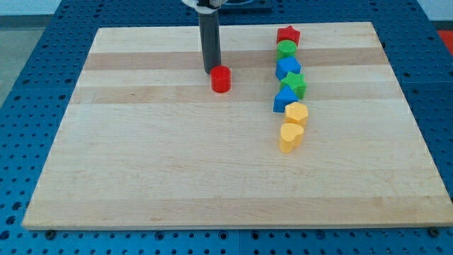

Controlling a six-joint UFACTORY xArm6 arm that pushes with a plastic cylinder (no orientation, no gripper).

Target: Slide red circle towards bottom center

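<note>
Eight blocks: all sit on a pale wooden board, none stacked.
Red circle: red circle lies in upper middle of board, well apart from the rest.
Tip: your tip is just beside it, at its upper-left edge, prob. touching. That's the far side from the view's bottom, so a push sends it down.
Claw: none fitted; rod only, nothing held.
Column at right, top to bottom: red star, green circle, blue block, green star, blue block, yellow block, yellow heart.
Path: board below the circle holds no blocks; goal is bottom center, approx. straight down.
</note>
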